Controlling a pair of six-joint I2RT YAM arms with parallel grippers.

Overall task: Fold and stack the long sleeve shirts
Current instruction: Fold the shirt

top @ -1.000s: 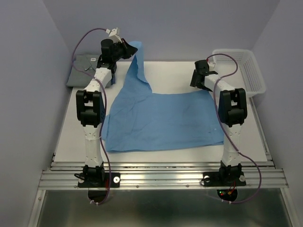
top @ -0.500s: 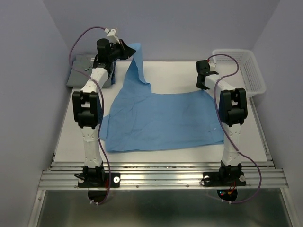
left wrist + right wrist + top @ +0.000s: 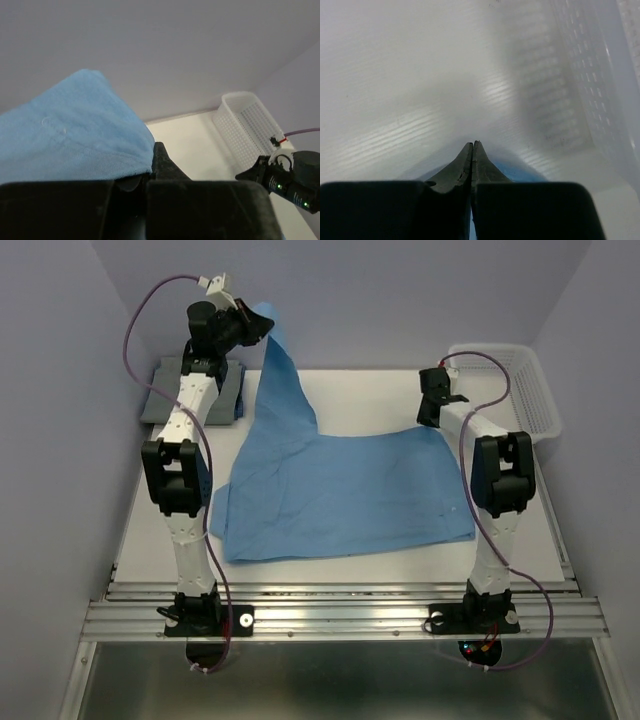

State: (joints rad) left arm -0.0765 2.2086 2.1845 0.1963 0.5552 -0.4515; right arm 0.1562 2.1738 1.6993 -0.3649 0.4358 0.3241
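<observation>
White table [image 3: 360,390], sky-blue shirt [image 3: 340,490] flat, one corner aloft, tight in left tool [image 3: 262,324], right tool [image 3: 429,424] together at far corner.

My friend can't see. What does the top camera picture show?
The left gripper holds one far corner of a blue shirt above the white table while the right gripper pinches the other. A grey shirt and white basket sit farther back.

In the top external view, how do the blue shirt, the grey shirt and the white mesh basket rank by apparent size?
1. Blue shirt, clearly largest.
2-3. White mesh basket and grey shirt look alike; the left arm hides part of the grey shirt, so no ranking.
</observation>
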